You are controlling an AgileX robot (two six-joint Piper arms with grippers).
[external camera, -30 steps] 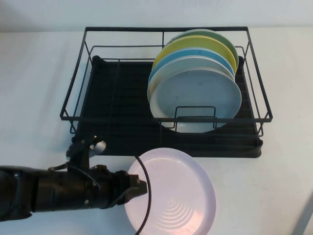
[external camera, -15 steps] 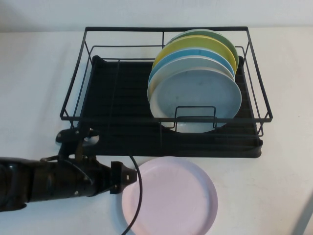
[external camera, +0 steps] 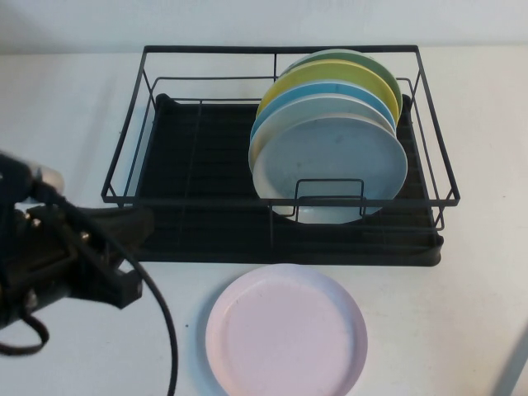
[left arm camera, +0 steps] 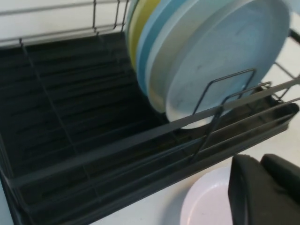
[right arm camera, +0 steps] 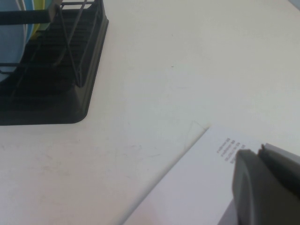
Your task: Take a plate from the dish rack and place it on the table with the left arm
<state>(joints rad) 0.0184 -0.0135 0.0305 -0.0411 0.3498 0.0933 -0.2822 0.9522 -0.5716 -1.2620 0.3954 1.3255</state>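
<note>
The pale pink plate point(external camera: 286, 330) lies flat on the white table point(external camera: 58, 124), just in front of the black dish rack point(external camera: 198, 165). It also shows in the left wrist view point(left arm camera: 206, 204), next to the rack's front edge point(left arm camera: 140, 140). My left gripper point(external camera: 124, 285) is raised at the table's front left, clear of the plate; its fingers point(left arm camera: 246, 192) are closed together and empty. My right gripper point(right arm camera: 262, 183) is shut, low at the front right over a white sheet.
Several plates stand upright in the rack's right half: a grey-blue one point(external camera: 334, 165) in front, then blue, yellow point(external camera: 313, 78) and green. The rack's left half holds nothing. A white printed sheet point(right arm camera: 201, 187) lies at the front right.
The plate went from tilted in my left gripper to flat on the table. My left gripper let go, then drew back left and rose.
</note>
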